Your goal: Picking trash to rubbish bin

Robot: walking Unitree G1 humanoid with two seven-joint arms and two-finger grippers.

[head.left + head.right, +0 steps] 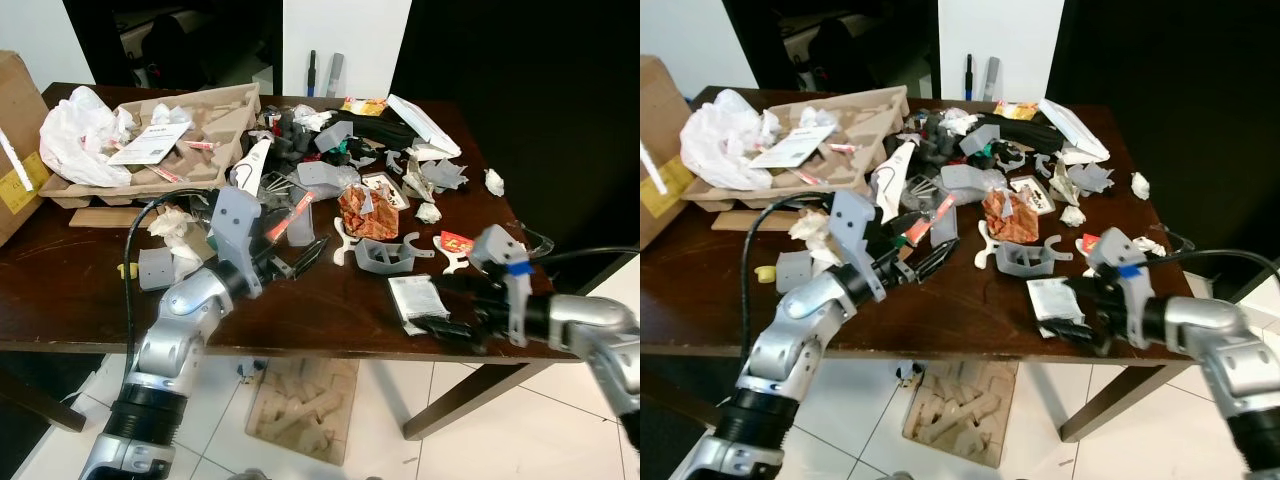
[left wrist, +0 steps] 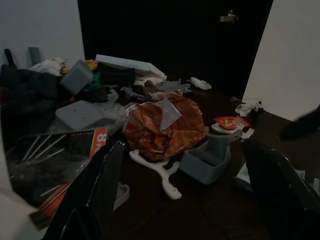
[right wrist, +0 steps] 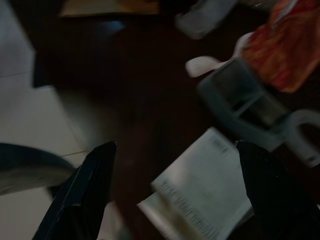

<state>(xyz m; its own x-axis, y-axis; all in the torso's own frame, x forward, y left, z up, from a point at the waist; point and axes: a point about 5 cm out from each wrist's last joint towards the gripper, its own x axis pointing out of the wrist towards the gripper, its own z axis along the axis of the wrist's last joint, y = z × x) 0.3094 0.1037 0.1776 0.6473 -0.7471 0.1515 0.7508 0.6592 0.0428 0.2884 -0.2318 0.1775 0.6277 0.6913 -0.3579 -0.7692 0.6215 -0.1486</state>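
Two grippers, left (image 1: 300, 260) and right (image 1: 450, 310), jaws wide, empty, the right over one white packet (image 1: 412, 298).

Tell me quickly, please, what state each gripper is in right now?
Left gripper: open, holding nothing.
Right gripper: open, over the white packet.
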